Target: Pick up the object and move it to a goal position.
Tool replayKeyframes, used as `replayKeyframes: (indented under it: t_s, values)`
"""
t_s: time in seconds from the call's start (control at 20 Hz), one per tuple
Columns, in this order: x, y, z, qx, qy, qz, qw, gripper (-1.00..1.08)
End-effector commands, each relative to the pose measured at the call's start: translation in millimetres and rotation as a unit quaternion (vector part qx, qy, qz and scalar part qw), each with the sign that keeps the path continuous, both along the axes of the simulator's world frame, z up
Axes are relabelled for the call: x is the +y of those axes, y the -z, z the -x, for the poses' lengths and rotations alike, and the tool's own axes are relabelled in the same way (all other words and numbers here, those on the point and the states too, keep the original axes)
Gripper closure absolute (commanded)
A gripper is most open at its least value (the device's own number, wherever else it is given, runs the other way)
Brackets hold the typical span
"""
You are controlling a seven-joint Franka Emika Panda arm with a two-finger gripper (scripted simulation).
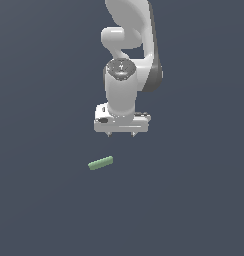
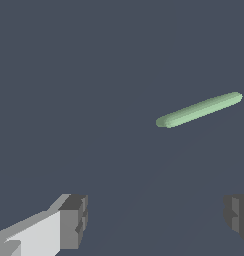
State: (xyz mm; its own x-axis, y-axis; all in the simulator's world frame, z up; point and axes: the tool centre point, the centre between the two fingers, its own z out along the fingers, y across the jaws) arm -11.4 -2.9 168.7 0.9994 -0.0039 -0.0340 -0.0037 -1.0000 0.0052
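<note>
In the exterior view the green bar lies on the dark tabletop at about seven o'clock from the pincer, apart from it, its long axis running from eight to two o'clock. In the wrist view the pincer is spread and empty, the bar lying clear of both fingers, towards one o'clock, long axis again eight to two.

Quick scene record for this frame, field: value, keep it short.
object: light-green bar, lying flat on the dark surface, slightly slanted
gripper: white gripper, pointing down, jaws spread wide, nothing between them
contact: none; bar sits apart from the fingertips
bar vs gripper: toward the exterior view's left of the gripper and lower in that picture
wrist view: bar fully visible, outside the gap between the jaws
goal marker: none visible
task state: bar not yet grasped
</note>
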Motion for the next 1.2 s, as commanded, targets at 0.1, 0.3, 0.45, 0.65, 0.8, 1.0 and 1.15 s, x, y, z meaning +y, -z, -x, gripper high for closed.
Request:
replayKeyframes:
  t_s: [0.1, 0.3, 0.45, 0.65, 0.8, 1.0, 1.15]
  values:
    - [0, -2, -1, -0.001, 0.0, -0.001, 1.0, -0.92]
    - [4, -14, -6, -0.01, 0.001, -0.005, 0.9999, -0.92]
    - [7, -21, -8, -0.014, -0.004, -0.008, 0.9999, -0.92]
    - [6, -20, -8, -0.014, -0.004, -0.007, 0.9999, -0.92]
    - [5, -19, -9, -0.013, 0.004, -0.007, 0.9999, -0.92]
    - [2, -15, -12, -0.013, 0.027, -0.008, 0.9995, -0.92]
    - [-2, -12, -15, -0.013, 0.052, -0.009, 0.9985, -0.92]
